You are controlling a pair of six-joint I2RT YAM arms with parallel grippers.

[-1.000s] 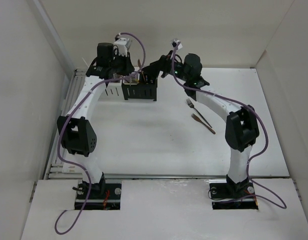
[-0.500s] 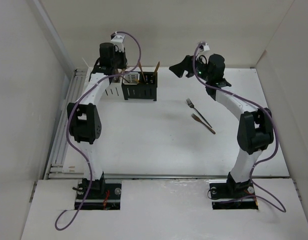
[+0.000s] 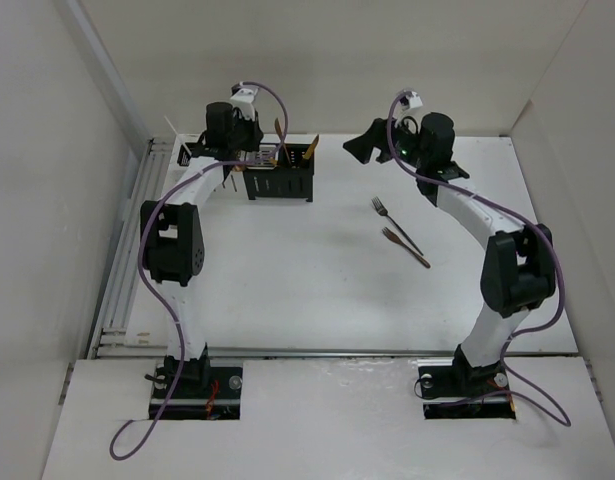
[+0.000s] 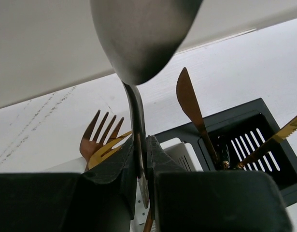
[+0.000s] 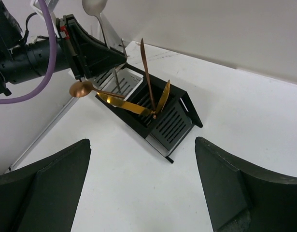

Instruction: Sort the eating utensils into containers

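Table (image 3: 317,290): white, walled on three sides.

Left gripper (image 4: 141,162): over the far-left containers, jaws narrow, pinching the handle of a silver spoon (image 4: 143,38). Bowl is up and cut off by the frame top.

Right gripper (image 5: 142,141): just right of the caddies, jaws wide and empty.

Black caddies (image 3: 279,183): hold a copper knife (image 4: 189,101) and a gold knife (image 4: 274,140).

White caddies (image 5: 125,79): mostly hidden under the left arm from above.

Loose, right of centre: a fork (image 3: 385,210) and a darker utensil (image 3: 407,247), type unclear.

robot lab: white enclosure (image 3: 47,200), table-bolted arms (image 3: 465,212)
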